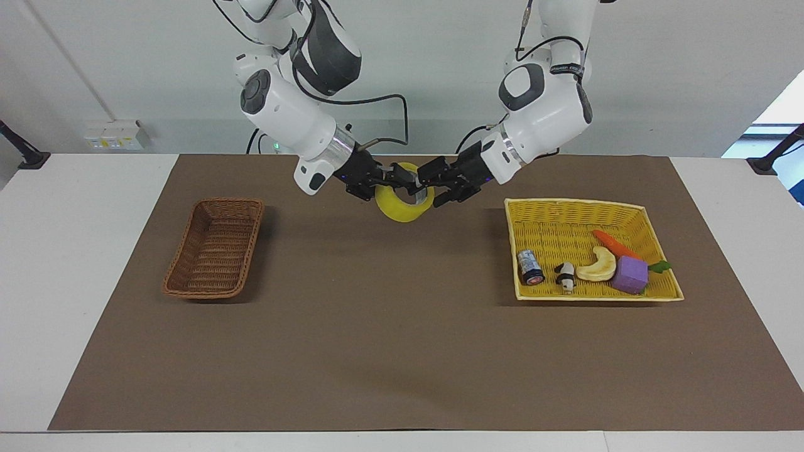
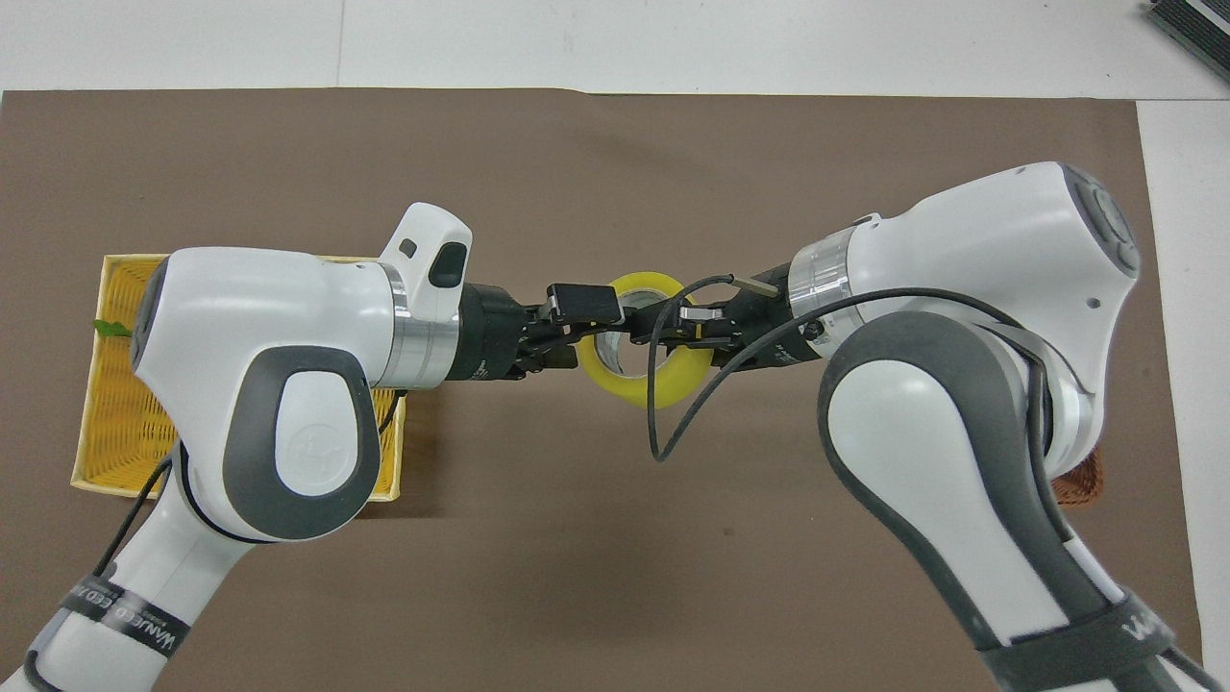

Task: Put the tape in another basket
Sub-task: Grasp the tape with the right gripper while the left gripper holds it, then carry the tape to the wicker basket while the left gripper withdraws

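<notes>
Hanging above the brown mat mid-desk, the tape [image 1: 405, 202] sits pinched in the right gripper [image 1: 402, 182], fingers closed on its ring | left gripper [image 1: 426, 182] beside it, fingers spread, off the roll | wicker basket [image 1: 215, 248] toward the right arm's end | overhead: tape [image 2: 646, 336] between both grippers; yellow basket [image 2: 115, 423] under left arm

The tape [image 1: 405, 204] is showing glossy, translucent yellow plastic around a pale core; the brown basket [image 1: 215, 248] and the yellow basket [image 1: 630, 211] are both looking rough and woven, like wicker; the mat [image 1: 389, 333] is lying matt and papery; the arms [image 1: 286, 113] are gleaming in smooth white plastic.
</notes>
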### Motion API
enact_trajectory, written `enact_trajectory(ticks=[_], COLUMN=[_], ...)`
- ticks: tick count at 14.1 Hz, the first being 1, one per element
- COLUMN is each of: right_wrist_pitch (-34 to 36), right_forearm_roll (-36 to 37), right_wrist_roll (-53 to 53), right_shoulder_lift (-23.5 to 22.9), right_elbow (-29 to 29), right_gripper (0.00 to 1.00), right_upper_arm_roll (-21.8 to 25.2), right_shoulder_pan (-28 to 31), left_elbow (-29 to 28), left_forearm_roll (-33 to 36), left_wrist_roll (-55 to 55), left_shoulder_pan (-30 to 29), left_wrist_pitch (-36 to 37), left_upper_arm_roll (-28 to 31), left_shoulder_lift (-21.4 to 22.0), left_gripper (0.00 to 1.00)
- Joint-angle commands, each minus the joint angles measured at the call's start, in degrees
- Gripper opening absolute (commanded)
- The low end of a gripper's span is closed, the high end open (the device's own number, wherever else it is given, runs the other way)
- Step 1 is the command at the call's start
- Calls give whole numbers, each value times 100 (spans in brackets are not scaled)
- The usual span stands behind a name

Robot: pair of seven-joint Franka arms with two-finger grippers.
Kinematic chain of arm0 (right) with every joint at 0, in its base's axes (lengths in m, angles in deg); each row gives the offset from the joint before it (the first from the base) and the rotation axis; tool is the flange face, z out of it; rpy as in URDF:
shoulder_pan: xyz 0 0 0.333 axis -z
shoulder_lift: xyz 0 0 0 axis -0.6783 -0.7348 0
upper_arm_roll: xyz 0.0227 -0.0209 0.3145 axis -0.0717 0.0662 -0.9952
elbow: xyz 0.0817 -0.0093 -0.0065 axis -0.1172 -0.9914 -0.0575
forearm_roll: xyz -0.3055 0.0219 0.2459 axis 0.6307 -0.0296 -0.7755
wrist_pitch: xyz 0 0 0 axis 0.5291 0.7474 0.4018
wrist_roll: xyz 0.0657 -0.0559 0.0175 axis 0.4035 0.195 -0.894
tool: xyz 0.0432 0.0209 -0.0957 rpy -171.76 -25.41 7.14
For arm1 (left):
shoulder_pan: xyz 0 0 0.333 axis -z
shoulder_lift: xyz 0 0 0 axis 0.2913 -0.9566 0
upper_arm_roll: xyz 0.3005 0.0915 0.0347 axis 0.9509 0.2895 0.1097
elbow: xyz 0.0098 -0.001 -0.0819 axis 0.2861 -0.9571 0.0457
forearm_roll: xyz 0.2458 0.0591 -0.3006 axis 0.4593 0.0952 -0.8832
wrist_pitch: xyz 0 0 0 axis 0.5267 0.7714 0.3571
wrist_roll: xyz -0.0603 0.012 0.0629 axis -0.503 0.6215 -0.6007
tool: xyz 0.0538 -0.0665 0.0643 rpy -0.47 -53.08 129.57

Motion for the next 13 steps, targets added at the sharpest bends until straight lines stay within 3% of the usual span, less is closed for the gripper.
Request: enact_trajectory(ticks=[1, 6, 13], right_wrist_pitch=[-8, 53, 537], right_forearm_roll=[208, 402, 1219], right_wrist_roll=[-242, -858, -2062], right_shoulder_lift=[-8, -25, -43], right_elbow=[-84, -128, -444], right_gripper=[0, 0, 0], right_upper_arm_roll=[-23, -23, -14], right_shoulder_pan=[329, 1023, 2641], left_elbow=[-211, -194, -80], left_forearm_roll=[-214, -126, 1770], left_wrist_roll=[-52, -44, -52], left_shoulder_pan=[-134, -555, -1645], left_wrist_pitch=[31, 110, 663], left_upper_arm_roll=[-8, 18, 18], left_shoulder_lift=[318, 336, 292], left_gripper=[100, 100, 100])
